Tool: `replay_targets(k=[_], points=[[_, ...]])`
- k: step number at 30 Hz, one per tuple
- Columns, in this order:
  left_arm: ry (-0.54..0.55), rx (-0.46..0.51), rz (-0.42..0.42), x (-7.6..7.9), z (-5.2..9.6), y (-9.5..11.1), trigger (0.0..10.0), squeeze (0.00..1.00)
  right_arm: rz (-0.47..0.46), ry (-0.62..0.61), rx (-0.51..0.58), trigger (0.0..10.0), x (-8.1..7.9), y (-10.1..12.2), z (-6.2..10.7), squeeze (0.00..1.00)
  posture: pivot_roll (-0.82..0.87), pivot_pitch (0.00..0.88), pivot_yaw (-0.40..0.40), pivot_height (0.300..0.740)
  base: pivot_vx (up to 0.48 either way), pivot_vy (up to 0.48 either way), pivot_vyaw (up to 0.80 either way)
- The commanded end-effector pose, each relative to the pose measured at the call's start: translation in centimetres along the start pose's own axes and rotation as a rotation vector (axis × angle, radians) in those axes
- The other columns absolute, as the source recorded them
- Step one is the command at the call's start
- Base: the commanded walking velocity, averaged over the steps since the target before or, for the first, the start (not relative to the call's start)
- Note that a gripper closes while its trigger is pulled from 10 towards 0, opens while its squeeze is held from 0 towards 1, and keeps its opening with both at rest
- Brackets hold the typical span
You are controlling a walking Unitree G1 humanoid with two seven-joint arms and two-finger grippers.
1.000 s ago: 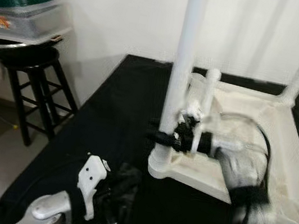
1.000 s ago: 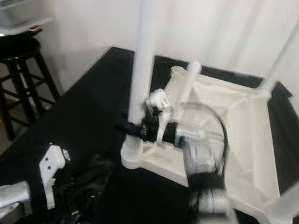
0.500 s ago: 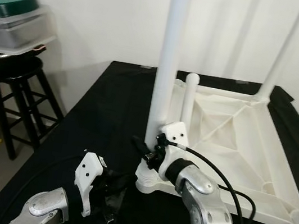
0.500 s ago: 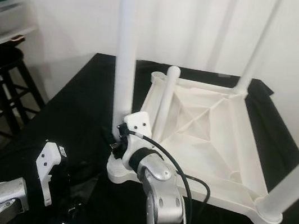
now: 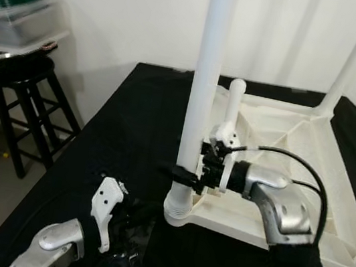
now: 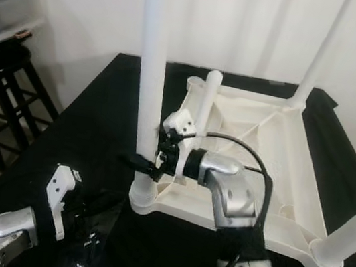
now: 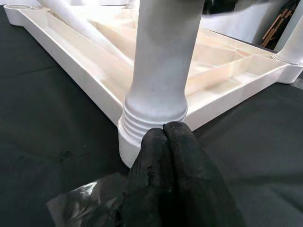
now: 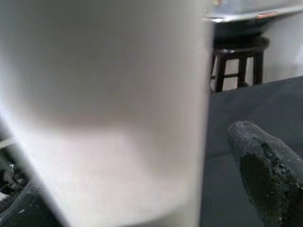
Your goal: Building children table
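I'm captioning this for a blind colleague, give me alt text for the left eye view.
The robot's right gripper is open around the near white table leg, which stands upright in a corner of the upside-down white children's table on a black cloth. The left gripper, shut, hangs low beside clear plastic wrap; a black stool stands at left.

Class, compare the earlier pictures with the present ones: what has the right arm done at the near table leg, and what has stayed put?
The right end effector has stayed around the near upright leg, low above its socket; its elbow swung out to the robot's right. The upturned tabletop, its legs and the left end effector, shut and low by the leg's base, stayed put.
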State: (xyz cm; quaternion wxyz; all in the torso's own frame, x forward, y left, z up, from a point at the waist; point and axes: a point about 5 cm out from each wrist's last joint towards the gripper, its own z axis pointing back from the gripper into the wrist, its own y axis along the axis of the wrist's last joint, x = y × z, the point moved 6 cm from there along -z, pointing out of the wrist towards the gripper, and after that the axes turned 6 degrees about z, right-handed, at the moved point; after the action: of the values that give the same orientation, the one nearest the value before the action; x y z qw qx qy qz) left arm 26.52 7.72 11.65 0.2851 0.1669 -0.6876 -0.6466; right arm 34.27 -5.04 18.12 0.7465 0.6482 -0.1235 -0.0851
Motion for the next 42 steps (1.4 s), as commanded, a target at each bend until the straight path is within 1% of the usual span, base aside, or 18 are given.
replay_targets(k=[1,3,4,6,7,14,20,21,23,25,26,27,29,36,37,40,41,42], points=[[0.0,-0.011,0.009,-0.2,-0.1,-0.4,10.0,0.0,0.015,0.049,0.014,10.0,0.3,0.6,-0.2,0.0,0.01,0.0,0.004,0.74,0.0,0.0,0.0],[-0.001,-0.012,0.01,-0.2,-0.1,-0.5,10.0,0.0,0.013,0.084,0.014,10.0,0.6,0.8,-0.4,0.0,0.02,0.0,0.0,0.74,0.0,0.0,0.0],[-0.001,-0.012,0.009,-0.2,-0.2,-0.5,10.0,0.0,-0.008,0.125,0.024,3.5,0.8,1.2,-0.6,0.0,0.03,0.0,-0.009,0.74,0.0,0.0,0.0],[-0.001,-0.012,0.009,-0.2,-0.3,-0.6,10.0,0.0,-0.022,0.152,0.033,3.5,0.9,1.4,-0.8,0.0,0.03,0.0,-0.009,0.74,0.0,0.0,0.0],[-0.001,-0.012,0.009,-0.2,-0.3,-0.6,10.0,0.0,-0.031,0.172,0.039,0.0,1.0,1.6,-0.9,0.0,0.03,0.0,-0.009,0.74,0.0,0.0,0.0],[0.01,-0.01,-0.001,-0.2,-0.1,-0.7,10.0,0.0,-0.076,0.23,0.031,0.0,0.9,1.0,-0.8,0.0,0.03,0.0,-0.016,0.74,0.0,0.0,0.0],[0.01,-0.008,0.0,0.0,0.0,-0.7,10.0,0.0,-0.091,0.165,-0.023,0.0,1.1,-1.8,0.1,0.0,0.02,0.0,-0.016,0.74,0.0,0.0,0.0],[0.009,-0.007,0.001,0.0,0.0,-0.6,10.0,0.0,-0.084,0.085,-0.071,0.0,0.6,-3.6,0.1,0.0,0.01,0.0,-0.022,0.74,0.0,0.0,0.0],[0.01,-0.001,0.003,0.0,0.2,-0.4,10.0,0.0,-0.134,-0.239,-0.192,0.0,-0.2,-7.8,-0.7,0.0,0.0,0.0,-0.024,0.74,0.0,0.0,0.0],[0.01,0.004,0.009,-0.3,0.4,-0.1,10.0,0.0,-0.29,-0.726,-0.257,0.0,-0.9,-10.4,0.3,0.0,-0.02,0.007,0.004,0.74,0.0,0.0,0.0],[0.008,0.003,0.009,-0.5,0.5,-0.1,10.0,0.0,-0.33,-0.767,-0.248,0.0,-2.5,-10.2,0.0,0.0,-0.05,0.01,0.023,0.74,0.0,0.0,0.0],[0.008,0.003,0.009,-0.5,0.5,-0.1,10.0,0.0,-0.33,-0.767,-0.248,0.0,-2.5,-10.2,0.0,0.0,-0.05,0.01,0.023,0.74,0.0,0.0,0.0],[-0.006,-0.003,0.012,-0.5,0.4,-0.2,10.0,0.0,-0.256,-0.619,-0.213,0.0,-3.9,-8.3,-1.9,0.0,-0.08,0.0,0.041,0.74,0.0,0.0,0.0],[-0.025,-0.014,0.02,-0.5,0.2,-0.2,10.0,0.0,-0.239,-0.586,-0.249,0.0,-2.8,-9.1,-1.7,0.0,-0.03,0.0,0.013,0.74,0.0,0.0,0.0],[-0.017,-0.012,0.02,-0.6,0.2,-0.2,10.0,0.0,-0.242,-0.582,-0.256,10.0,-2.5,-9.3,-1.6,0.0,-0.03,0.0,0.015,0.74,0.0,0.0,0.0],[0.002,-0.002,0.019,-0.8,0.3,-0.1,10.0,0.0,-0.244,-0.551,-0.238,10.0,-2.5,-8.8,-1.7,0.0,-0.03,0.0,0.015,0.74,0.0,0.0,0.0],[0.016,0.007,0.018,-0.9,0.3,-0.1,10.0,0.0,-0.254,-0.502,-0.193,10.0,-2.3,-7.8,-1.9,1.0,-0.03,0.0,0.011,0.74,0.0,0.0,0.0],[0.019,0.009,0.018,-1.0,0.2,-0.1,10.0,0.0,-0.239,-0.418,-0.136,10.0,-2.5,-6.1,-2.2,1.0,-0.02,0.0,0.007,0.74,0.0,0.0,0.0]])
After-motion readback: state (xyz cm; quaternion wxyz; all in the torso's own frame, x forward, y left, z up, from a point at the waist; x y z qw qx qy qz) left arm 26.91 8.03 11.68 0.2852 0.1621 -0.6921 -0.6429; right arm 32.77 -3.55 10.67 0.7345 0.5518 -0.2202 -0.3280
